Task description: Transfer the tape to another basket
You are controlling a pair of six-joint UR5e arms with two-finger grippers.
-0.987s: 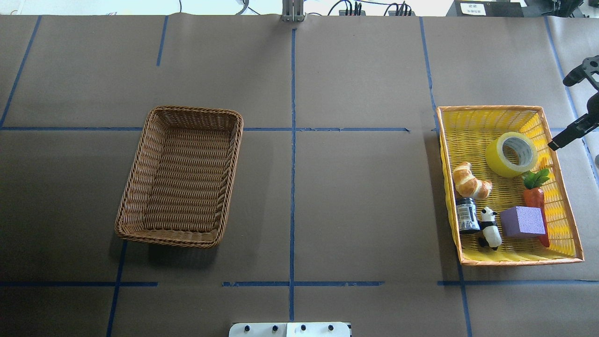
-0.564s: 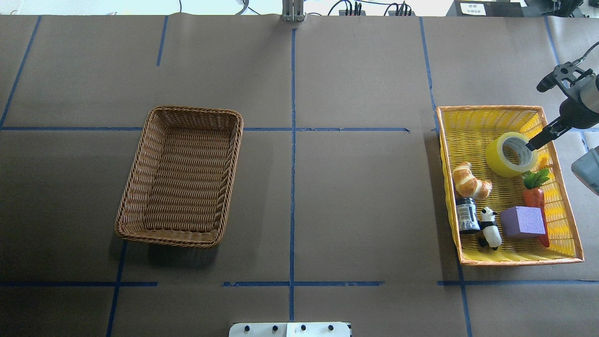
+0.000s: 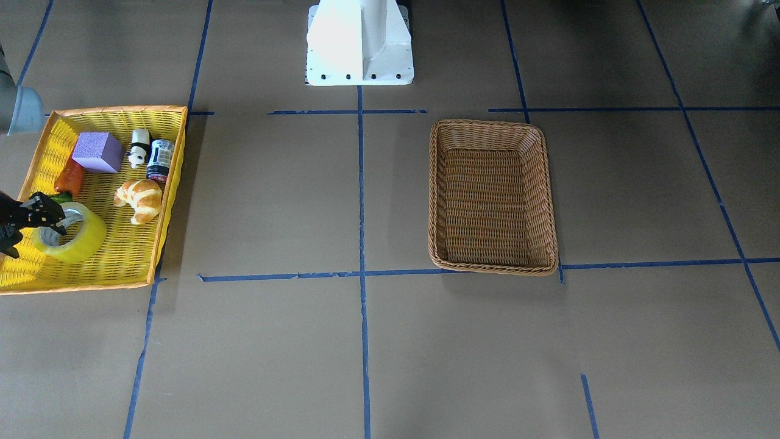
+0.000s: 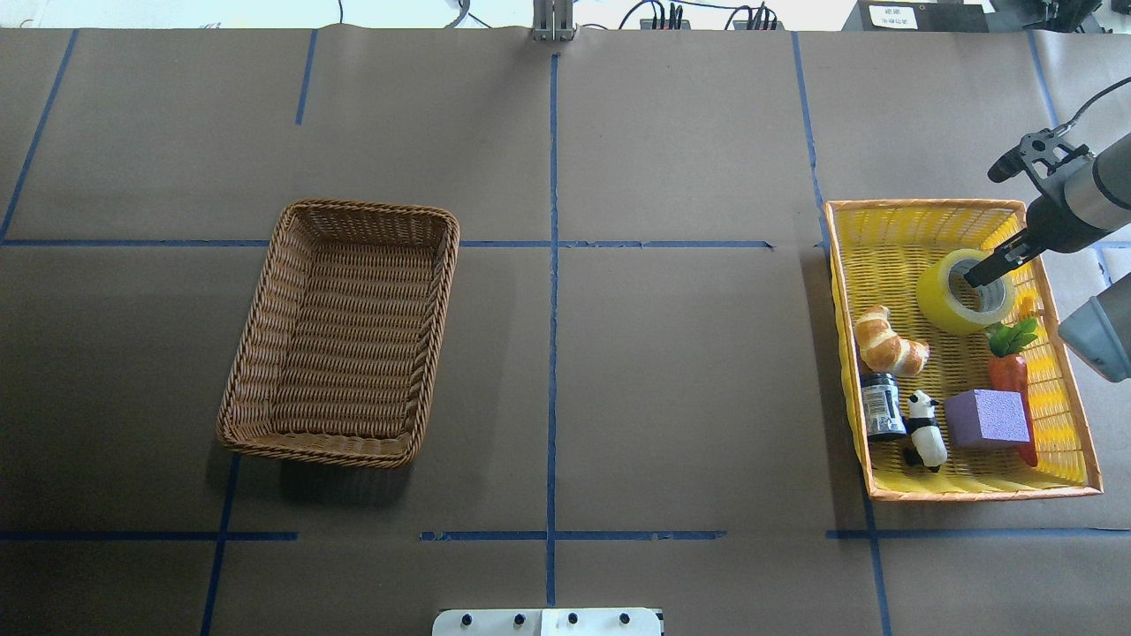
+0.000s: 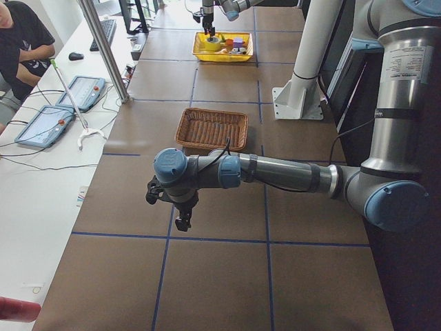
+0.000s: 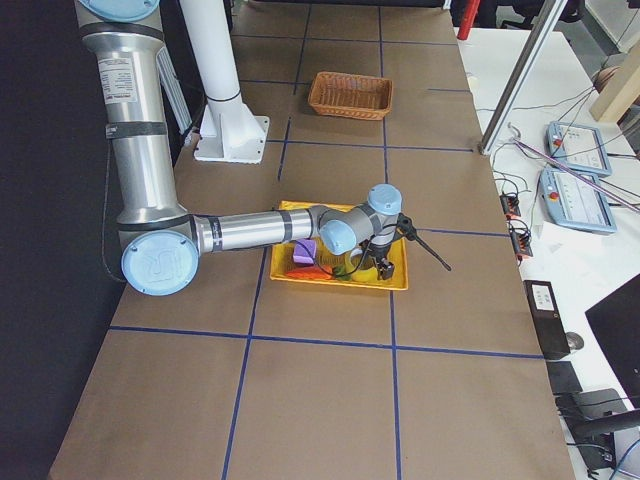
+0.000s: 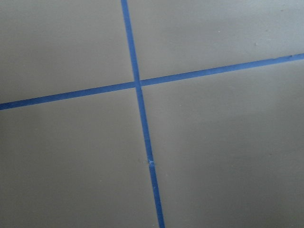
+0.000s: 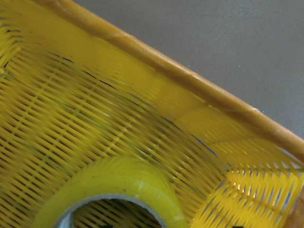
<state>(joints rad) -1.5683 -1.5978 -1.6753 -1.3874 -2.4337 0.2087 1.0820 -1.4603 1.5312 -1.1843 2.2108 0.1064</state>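
I am holding my right hand over the tape, fingers released and spread, one tip above the roll's core. The tape is lying inside the yellow tray. The basket is standing on the worktop, well apart from that tray. Whether my left hand is clenched, I cannot tell.

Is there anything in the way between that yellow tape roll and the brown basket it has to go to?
Nothing visible stands on the table between them. Only the yellow tray has a rim that the tape must clear on its way to the wicker basket.
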